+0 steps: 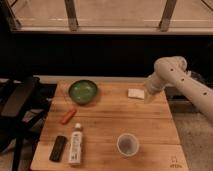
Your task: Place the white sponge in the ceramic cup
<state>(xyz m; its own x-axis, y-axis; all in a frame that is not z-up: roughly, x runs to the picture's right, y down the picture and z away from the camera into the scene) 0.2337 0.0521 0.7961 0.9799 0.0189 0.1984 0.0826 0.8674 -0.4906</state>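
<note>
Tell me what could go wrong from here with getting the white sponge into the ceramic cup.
1. The gripper hovers high up near the white sponge, near a far corner of the table; a sideways brush might slide the flat sponge away instead of gripping it.
2. The ceramic cup stands near the front edge, and its mouth looks hardly wider than the sponge, which might catch on the rim or tip it.

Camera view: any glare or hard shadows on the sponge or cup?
Camera view: no glare on the table; sponge bright, near the gripper at the table's far right; cup dark inside; background behind the table near black.
</note>
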